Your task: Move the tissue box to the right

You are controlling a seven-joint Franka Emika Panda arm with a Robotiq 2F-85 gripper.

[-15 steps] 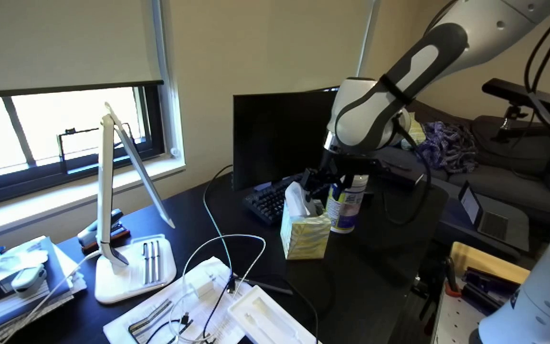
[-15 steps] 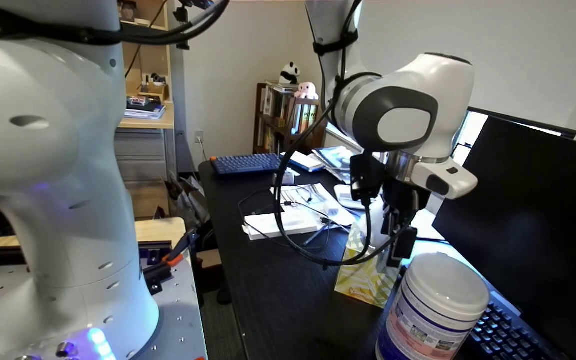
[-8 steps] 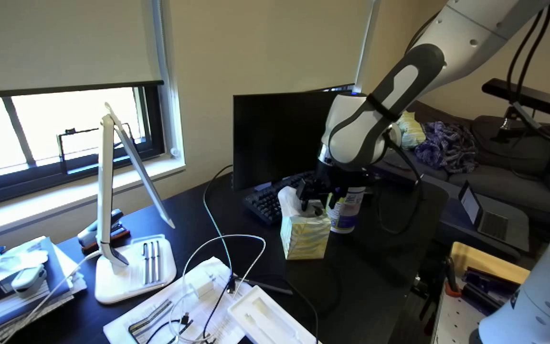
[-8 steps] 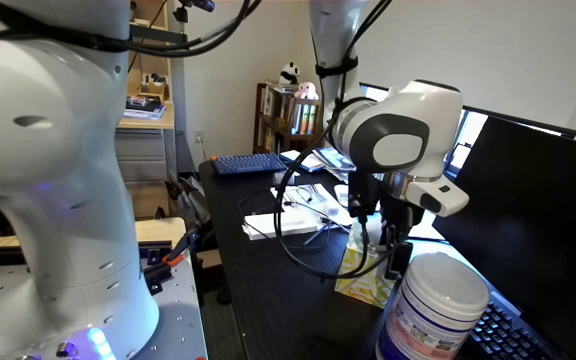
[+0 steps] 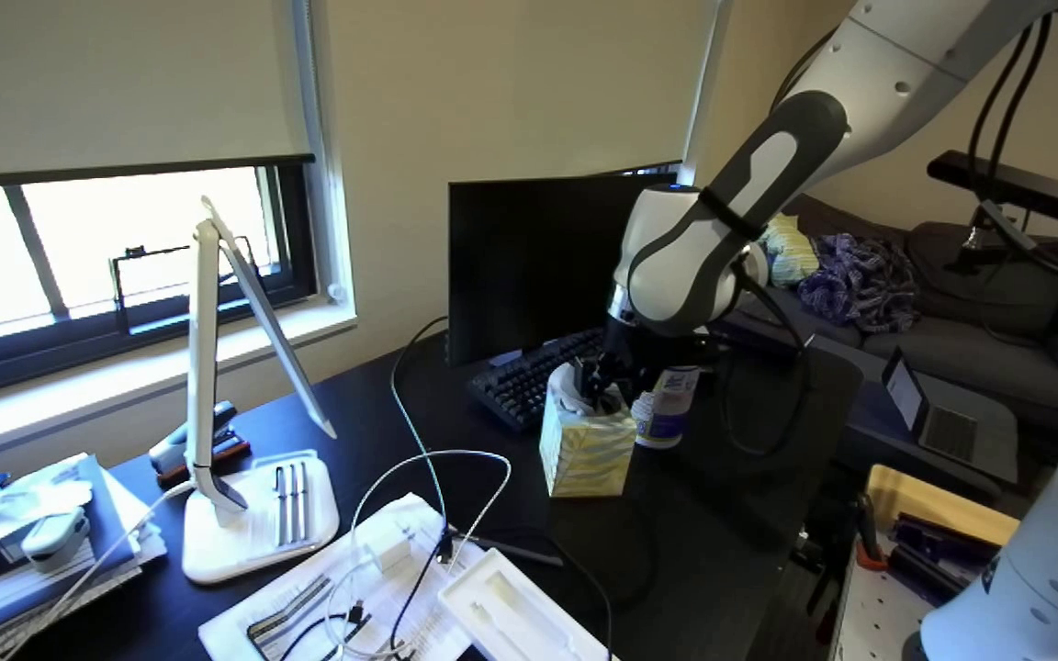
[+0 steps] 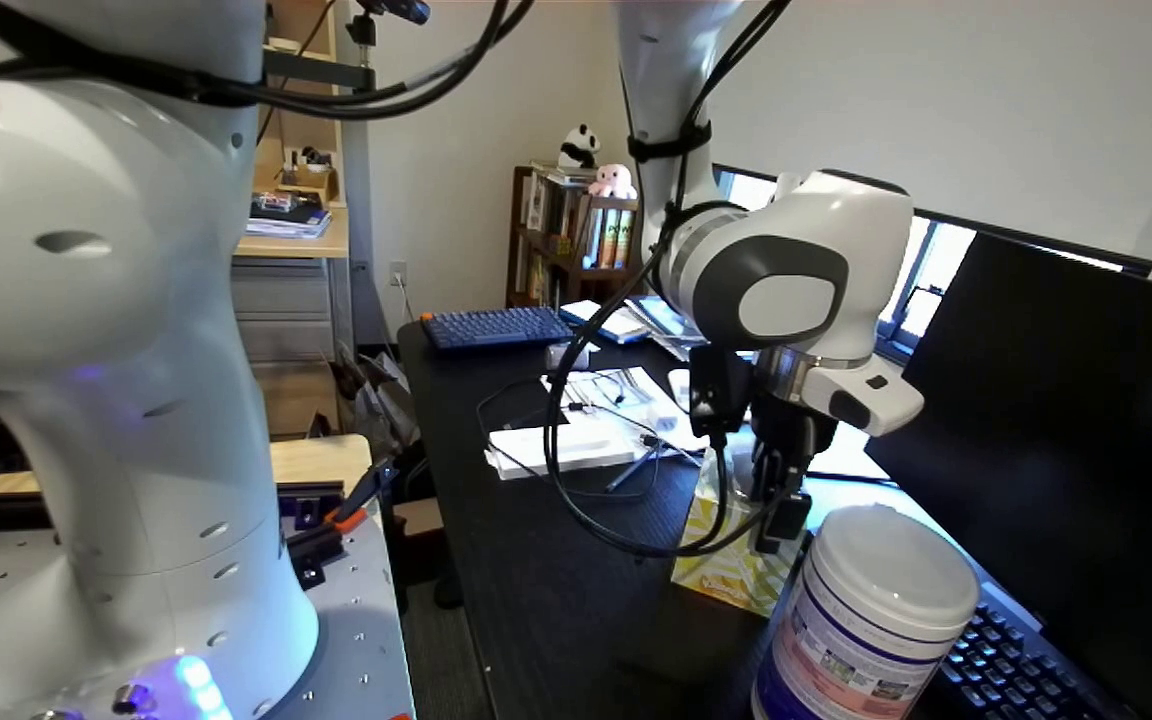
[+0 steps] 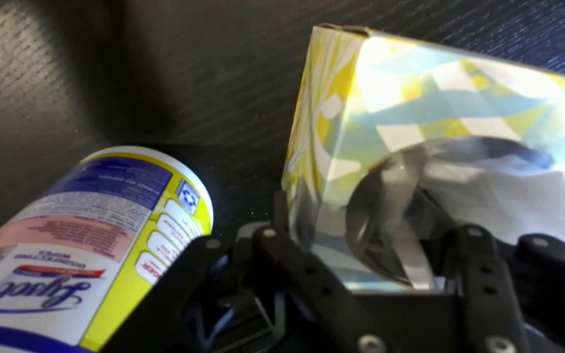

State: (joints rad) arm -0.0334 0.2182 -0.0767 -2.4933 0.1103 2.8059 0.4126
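Since the earlier frames the gripper [image 7: 353,211] has been lowered further onto the tissue box [image 5: 587,464], and the tissue [image 7: 513,206] has been pressed down; no clear displacement of the box is noted.

The box is found upright on the desk [image 5: 694,528], just beside the canister [image 7: 86,220], the two standing apart in the wrist view.

State of tool: the jaws are parted and nothing is judged to be clamped. One finger is set outside the box, on the side toward the canister; the other is placed in the box's mouth, so that the wall facing the canister is straddled. Whether that wall is touched cannot be told.

The step in hand is judged to be final positioning for the grasp, with the transfer not yet begun. For the next move, the jaws should be drawn together on the wall and the hold confirmed before any lift. If the robot's own right is meant, the canister appears to stand in the path, and clearance should be allowed. Buckling of the thin wall is considered possible.

Farther out, the keyboard [image 5: 529,381] is located beside the canister, toward the monitor [image 5: 538,266]; the lamp [image 5: 202,367] is located well apart from the canister, beyond the box.
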